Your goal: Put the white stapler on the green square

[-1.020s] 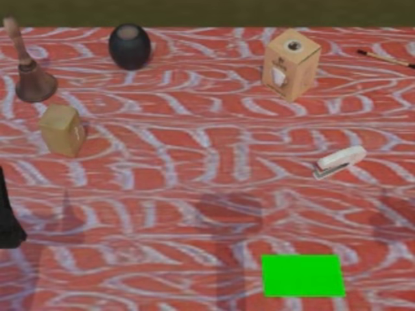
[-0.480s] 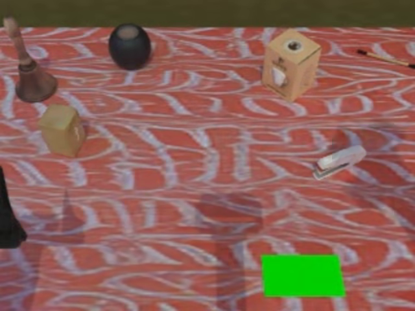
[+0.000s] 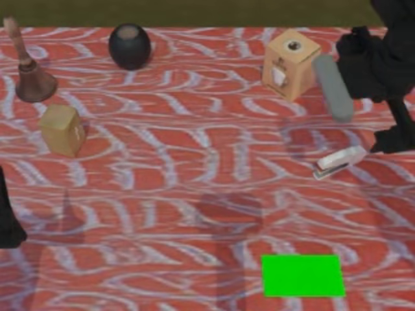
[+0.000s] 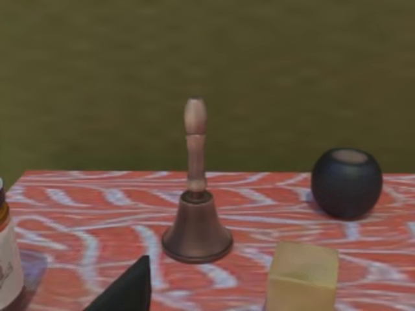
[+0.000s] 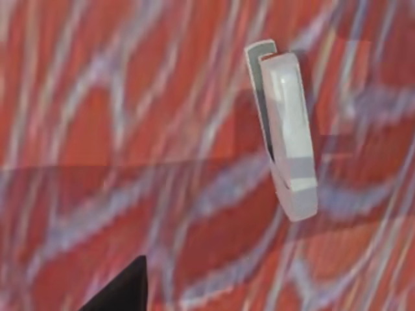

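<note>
One arm, the right, has come in above the white stapler [image 3: 339, 161]; its hand's [image 3: 363, 103] opening cannot be told.

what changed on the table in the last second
The right arm has come into the top view from the right edge; its claw now hangs over the table just above the white stapler, not yet touching it. Nothing was taken hold of. The stapler, the green square, the bell, the dark pot, the wooden box and the parked left arm stayed put.
</note>
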### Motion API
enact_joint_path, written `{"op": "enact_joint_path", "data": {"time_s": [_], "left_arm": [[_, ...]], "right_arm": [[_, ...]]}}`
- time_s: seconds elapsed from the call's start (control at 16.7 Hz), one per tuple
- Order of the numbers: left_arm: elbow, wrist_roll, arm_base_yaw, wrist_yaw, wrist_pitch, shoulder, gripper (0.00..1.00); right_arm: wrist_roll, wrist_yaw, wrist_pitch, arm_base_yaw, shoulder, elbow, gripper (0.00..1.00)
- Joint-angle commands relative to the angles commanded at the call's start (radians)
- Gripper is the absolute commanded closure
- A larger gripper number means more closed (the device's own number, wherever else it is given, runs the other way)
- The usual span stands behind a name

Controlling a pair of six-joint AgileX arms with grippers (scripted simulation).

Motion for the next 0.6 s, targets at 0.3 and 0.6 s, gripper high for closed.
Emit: {"op": "enact_joint_path", "data": {"time_s": [0.3,0.6], "left_arm": [[0.000,0.000,0.000,0.000,0.000,0.000,0.00],[0.000,0.000,0.000,0.000,0.000,0.000,0.00]], "right_arm": [[-0.188,0.001,-0.138,0.040,0.237,0.228,0.00],[-0.211,0.001,-0.154,0.045,0.262,0.255,0.00]]}}
